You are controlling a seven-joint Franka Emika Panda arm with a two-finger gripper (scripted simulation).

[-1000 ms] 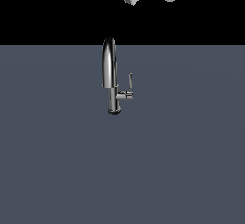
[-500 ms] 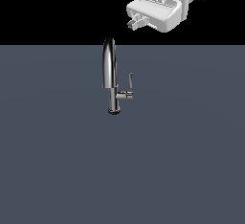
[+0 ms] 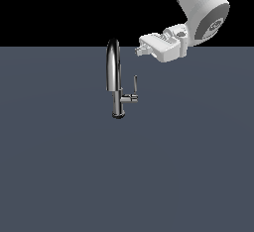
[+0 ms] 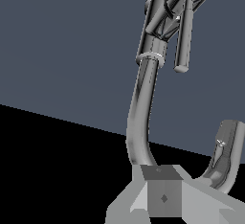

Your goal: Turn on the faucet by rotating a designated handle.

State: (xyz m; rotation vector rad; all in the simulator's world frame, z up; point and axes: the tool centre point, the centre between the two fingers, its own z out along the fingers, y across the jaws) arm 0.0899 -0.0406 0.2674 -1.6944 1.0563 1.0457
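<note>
The faucet stands upright on the grey tabletop, its handle pointing up on the exterior view's right. The claw hovers nearby, above the handle, touching nothing; whether spread or clenched, I cannot tell.

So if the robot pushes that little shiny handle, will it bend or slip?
The handle looks like stiff chrome, so it probably swings rather than bends. Its polished, thin lever may slip under the gripper. The faucet likely stays put.

No legible txt, labels or nos. anywhere
</note>
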